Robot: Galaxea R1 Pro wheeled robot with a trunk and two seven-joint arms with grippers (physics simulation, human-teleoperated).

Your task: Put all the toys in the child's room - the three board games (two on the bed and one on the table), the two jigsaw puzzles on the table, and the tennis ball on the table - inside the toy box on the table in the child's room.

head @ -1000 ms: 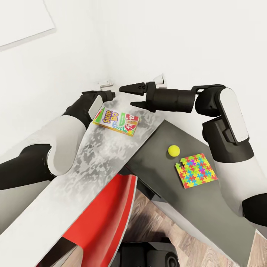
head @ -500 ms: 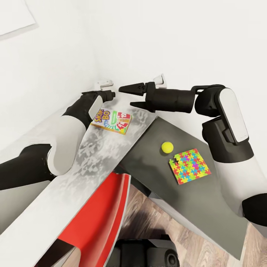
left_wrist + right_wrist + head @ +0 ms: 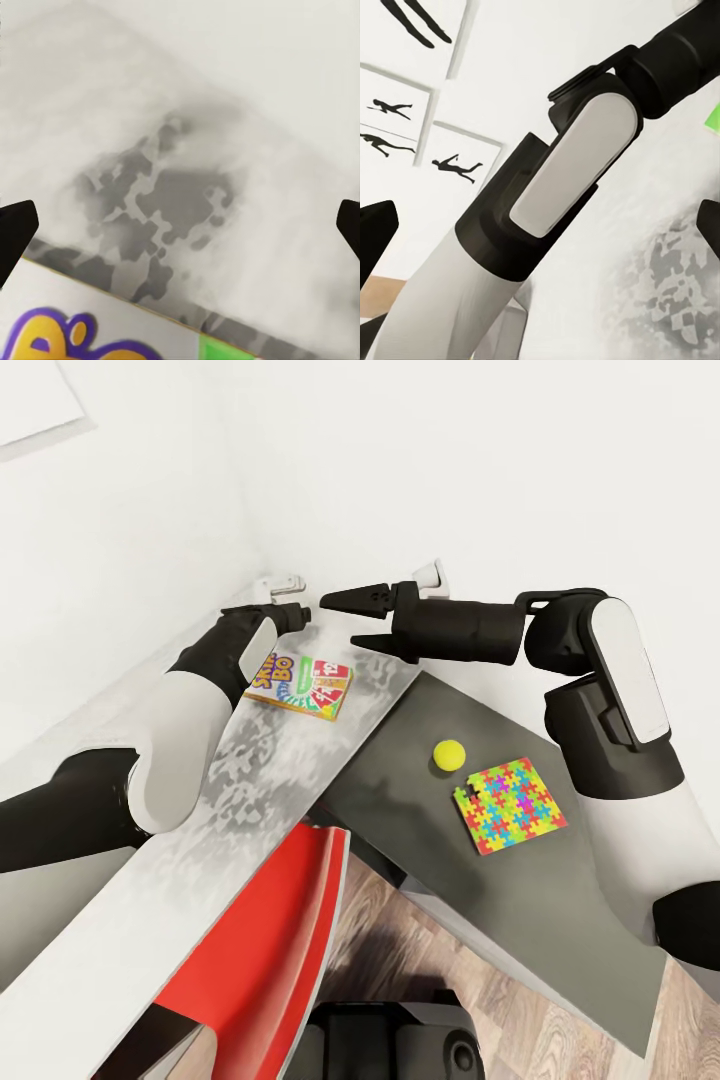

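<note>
The yellow-orange-green SKIP BO board game (image 3: 300,682) lies flat on the pale grey table (image 3: 240,800), near the wall corner. On the table's dark lower wing (image 3: 520,900) sit the tennis ball (image 3: 449,754) and, just beside it, one multicoloured jigsaw puzzle (image 3: 510,805). My right gripper (image 3: 340,621) hangs open above the game's far edge, holding nothing. My left gripper (image 3: 180,229) is open just over the tabletop (image 3: 165,187), with a corner of the board game (image 3: 67,330) under it; its forearm (image 3: 235,650) covers the game's left end. The toy box is out of view.
A red chair (image 3: 265,940) stands tucked against the table's near edge, with wood-plank floor (image 3: 450,960) beside it. White walls meet in a corner behind the table. The right wrist view looks at my left arm (image 3: 577,165) and black silhouette pictures (image 3: 405,127).
The whole picture has shifted: table, game, ball and puzzle sit slightly further left and up, so the camera moved. Both arms keep the same pose and both grippers stay open.
</note>
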